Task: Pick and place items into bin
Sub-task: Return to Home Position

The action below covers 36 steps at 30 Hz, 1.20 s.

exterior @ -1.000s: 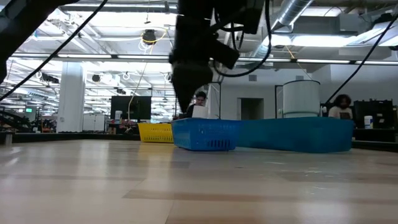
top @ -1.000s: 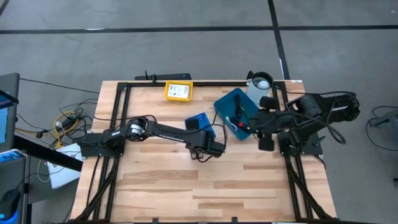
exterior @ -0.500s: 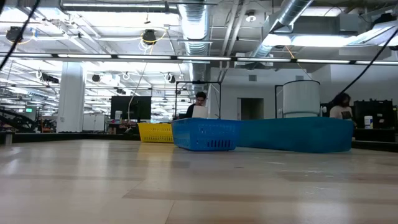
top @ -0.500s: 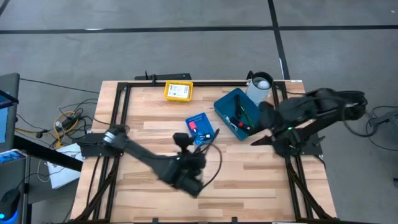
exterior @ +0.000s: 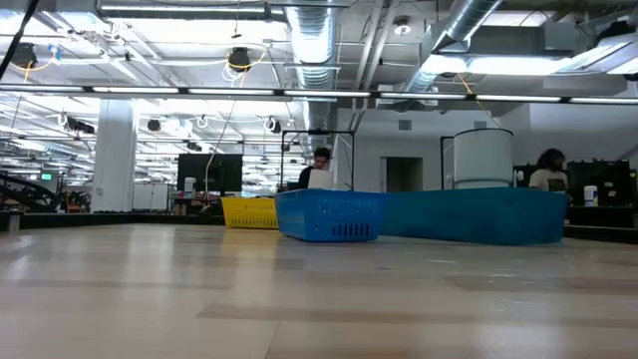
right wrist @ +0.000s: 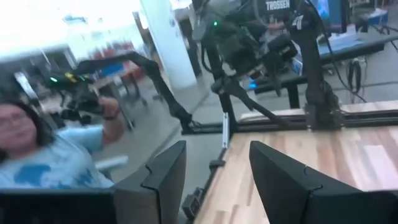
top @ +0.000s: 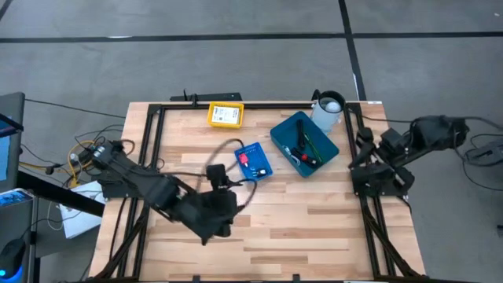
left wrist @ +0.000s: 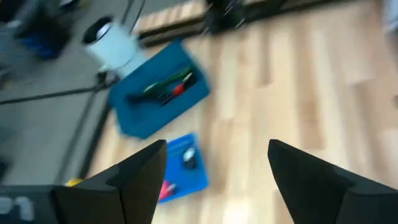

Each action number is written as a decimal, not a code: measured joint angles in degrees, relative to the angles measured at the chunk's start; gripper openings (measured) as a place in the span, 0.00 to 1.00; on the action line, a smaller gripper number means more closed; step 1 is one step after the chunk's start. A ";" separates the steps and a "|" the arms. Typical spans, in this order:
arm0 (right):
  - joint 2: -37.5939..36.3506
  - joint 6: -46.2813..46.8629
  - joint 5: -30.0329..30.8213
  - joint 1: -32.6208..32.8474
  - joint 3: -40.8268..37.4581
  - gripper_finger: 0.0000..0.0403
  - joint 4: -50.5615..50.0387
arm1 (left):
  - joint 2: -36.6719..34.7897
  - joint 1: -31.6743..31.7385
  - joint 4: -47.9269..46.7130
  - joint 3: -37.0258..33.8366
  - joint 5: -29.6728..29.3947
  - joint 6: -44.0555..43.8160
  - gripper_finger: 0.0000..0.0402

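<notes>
The wooden tabletop carries a small blue bin just ahead of the left end effector, a larger blue bin beyond it, a white canister farther still, and a yellow bin off to one side.

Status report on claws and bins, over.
Left claw open, empty. Right claw open, empty. Sticks in large blue bin, pink piece in small blue bin. Nothing blocking.

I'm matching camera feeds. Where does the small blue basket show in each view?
High view: small blue basket, centre, left of the larger blue bin.
Low view: centre, in front of that bin.
Left wrist view: beside that bin.
Right wrist view: not in it.
Shared landmark: white canister behind the bin.
</notes>
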 joint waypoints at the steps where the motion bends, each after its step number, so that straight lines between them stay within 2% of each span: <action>1: -3.11 1.12 -0.05 -0.02 -3.90 0.42 2.38 | -2.02 0.30 4.33 -2.68 1.82 1.69 0.68; 5: -17.03 4.98 -1.38 -0.02 -18.93 0.42 9.05 | -11.56 1.17 21.32 -15.83 8.02 6.65 0.68; 10: -33.33 6.06 -5.69 0.01 -33.45 0.42 19.05 | -24.54 1.58 40.98 -35.02 8.55 6.85 0.68; 11: -33.06 5.63 -6.99 0.01 -34.68 0.42 21.90 | -27.00 1.58 44.71 -38.66 8.57 6.76 0.68; 13: -32.84 4.49 -12.05 -0.16 -34.89 0.42 19.80 | -31.75 1.56 51.61 -45.61 9.22 6.63 0.68; 14: -31.95 4.21 -13.59 -0.08 -34.38 0.42 21.99 | -33.71 1.55 55.60 -48.63 10.01 6.63 0.68; 15: -31.04 3.97 -13.23 0.03 -34.29 0.42 24.03 | -35.84 1.55 59.88 -51.90 10.66 6.64 0.68; 19: -30.19 3.23 -11.31 -0.03 -35.74 0.42 21.97 | -42.72 1.84 73.33 -64.18 12.99 6.63 0.68; 21: -30.81 3.54 -10.65 0.02 -36.76 0.42 24.30 | -45.60 1.92 77.12 -70.28 12.70 6.44 0.68; 28: -33.03 3.59 -9.99 -0.02 -46.12 0.42 27.90 | -49.18 1.97 98.39 -87.95 11.45 5.97 0.68; 33: -33.19 3.61 -9.46 -0.02 -52.12 0.42 33.57 | -49.20 1.88 108.22 -96.25 11.14 5.08 0.68; 36: -33.10 3.61 -9.41 -0.03 -54.00 0.42 33.44 | -49.09 1.84 113.56 -100.24 11.00 4.25 0.68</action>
